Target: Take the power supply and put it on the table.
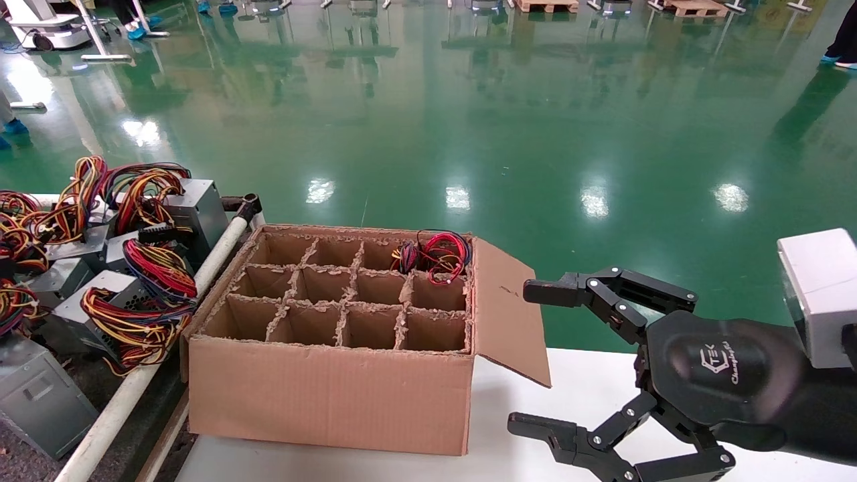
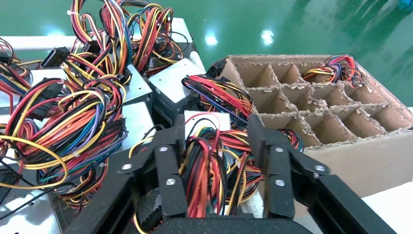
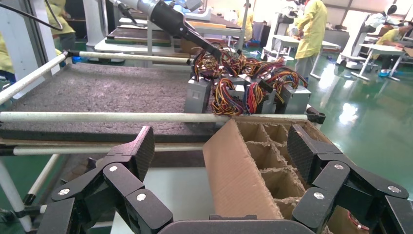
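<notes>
The right gripper (image 1: 535,358) hangs wide open and empty just beside the cardboard box (image 1: 335,395), its jaws spread towards the open flap, probably readied for a reach. One power supply (image 1: 434,256) sits in the far corner cell, ahead of that gripper, only its multicoloured wires showing above the dividers. The left gripper (image 2: 216,146) hovers over the table (image 3: 107,90), fingers apart around a wire bundle without clearly pinching it, where other supplies already lie heaped.
</notes>
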Robot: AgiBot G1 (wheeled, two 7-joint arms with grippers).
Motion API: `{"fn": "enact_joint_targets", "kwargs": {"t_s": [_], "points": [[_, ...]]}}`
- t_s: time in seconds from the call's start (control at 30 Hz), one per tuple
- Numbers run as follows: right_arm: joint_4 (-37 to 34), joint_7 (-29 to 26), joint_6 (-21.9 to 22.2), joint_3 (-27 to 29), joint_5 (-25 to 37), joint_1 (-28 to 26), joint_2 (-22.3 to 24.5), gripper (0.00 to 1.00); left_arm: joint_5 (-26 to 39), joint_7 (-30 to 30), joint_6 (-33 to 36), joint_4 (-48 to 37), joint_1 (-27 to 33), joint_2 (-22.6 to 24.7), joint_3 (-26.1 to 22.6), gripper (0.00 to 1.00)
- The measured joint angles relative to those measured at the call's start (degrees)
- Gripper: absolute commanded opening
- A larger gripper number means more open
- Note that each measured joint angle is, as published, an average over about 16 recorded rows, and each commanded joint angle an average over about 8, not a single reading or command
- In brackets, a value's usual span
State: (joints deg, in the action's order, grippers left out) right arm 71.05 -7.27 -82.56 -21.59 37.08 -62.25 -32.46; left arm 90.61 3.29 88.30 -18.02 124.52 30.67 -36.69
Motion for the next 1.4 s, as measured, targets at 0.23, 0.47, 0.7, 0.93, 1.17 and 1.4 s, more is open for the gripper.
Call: {"fn": "enact_joint_targets", "kwargs": {"t_s": [0.23, 0.47, 0.7, 0.93, 1.17, 1.4], "points": [[0.0, 0.0, 0.0, 0.0, 0.0, 0.0, 0.0, 1.00, 1.6, 3.0, -1.4, 3.4, 1.7, 1.2, -1.5, 1.00], [0.0, 0.0, 0.0, 0.0, 0.0, 0.0, 0.0, 1.00, 1.7, 7.0, -2.6, 6.4, 3.4, 3.3, -1.7, 1.00], [0.0, 0.0, 0.0, 0.0, 0.0, 0.0, 0.0, 1.00, -3.3, 10.8, -4.1, 6.3, 2.3, 6.2, 2.1, 1.00], [0.0, 0.0, 0.0, 0.0, 0.0, 0.0, 0.0, 1.00, -12.2, 11.7, -9.8, 5.4, -2.6, 11.7, 8.8, 1.00], [0.0, 0.0, 0.0, 0.0, 0.0, 0.0, 0.0, 1.00, -19.2, 10.1, -23.0, 8.1, -7.6, 19.8, 13.8, 1.00], [0.0, 0.0, 0.0, 0.0, 0.0, 0.0, 0.0, 1.00, -21.6, 8.4, -34.8, 12.9, -10.0, 27.0, 15.2, 1.00]]}}
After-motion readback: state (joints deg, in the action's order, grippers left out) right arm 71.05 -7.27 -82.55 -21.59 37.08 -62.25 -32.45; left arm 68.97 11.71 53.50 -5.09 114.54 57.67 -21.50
